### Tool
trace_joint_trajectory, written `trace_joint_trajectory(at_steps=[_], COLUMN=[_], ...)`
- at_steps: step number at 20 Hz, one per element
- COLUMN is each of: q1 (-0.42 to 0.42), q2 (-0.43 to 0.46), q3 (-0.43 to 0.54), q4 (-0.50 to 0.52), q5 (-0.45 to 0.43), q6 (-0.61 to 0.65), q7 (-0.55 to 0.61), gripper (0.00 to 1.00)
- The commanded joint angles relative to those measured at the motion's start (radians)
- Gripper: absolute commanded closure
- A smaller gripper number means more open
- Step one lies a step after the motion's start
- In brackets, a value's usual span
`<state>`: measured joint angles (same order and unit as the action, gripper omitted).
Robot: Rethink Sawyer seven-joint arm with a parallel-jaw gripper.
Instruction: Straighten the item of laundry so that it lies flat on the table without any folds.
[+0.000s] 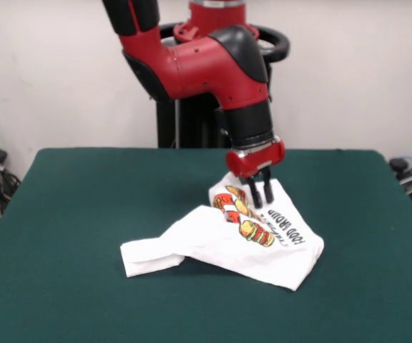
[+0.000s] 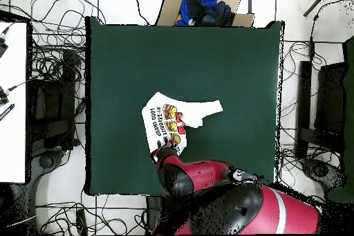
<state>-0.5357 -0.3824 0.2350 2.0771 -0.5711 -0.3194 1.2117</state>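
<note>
The white printed T-shirt [image 1: 243, 239] lies crumpled a little past the centre of the green surface [image 1: 84, 207] in the front view, toward 4 o'clock from the middle; its body is folded over itself, with one narrow part stretched out toward 8 o'clock and ending in a doubled-over lump; the burger-and-fries print and black lettering face up along the edge toward 2 o'clock, the text reading upside down from this side. The red and black arm comes down from 12 o'clock, and the jaws [image 1: 260, 193] stand with two dark fingers pointing down, a narrow gap visible between them, their tips at the shirt's far corner by the print; whether they pinch the cloth cannot be told. From overhead, the shirt [image 2: 181, 118] sits near the middle of the surface [image 2: 124, 60], slightly toward 6 o'clock, with one part reaching toward 3 o'clock; the jaws' two dark fingers show just beyond the arm's wrist, by the lettering. Beyond the surface's 12 o'clock edge overhead lies a cardboard box [image 2: 235, 1] holding blue and dark cloth [image 2: 202, 8]; cables [image 2: 52, 67] sprawl on the floor at 9 o'clock.
</note>
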Motion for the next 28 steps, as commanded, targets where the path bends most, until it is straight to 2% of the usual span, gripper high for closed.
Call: trace_joint_trajectory(at_steps=[1, 15, 21, 28], q1=[0.026, 0.020, 0.078, 0.094], q2=[0.023, 0.014, 0.019, 0.019], q3=[-0.003, 0.018, -0.037, -0.056], q4=[-0.127, -0.135, -0.149, -0.150], q5=[-0.006, 0.018, 0.050, 0.055], q6=[0.006, 0.140, 0.094, 0.073], q7=[0.157, 0.132, 0.155, 0.167], gripper=[1.00, 1.00, 1.00, 1.00])
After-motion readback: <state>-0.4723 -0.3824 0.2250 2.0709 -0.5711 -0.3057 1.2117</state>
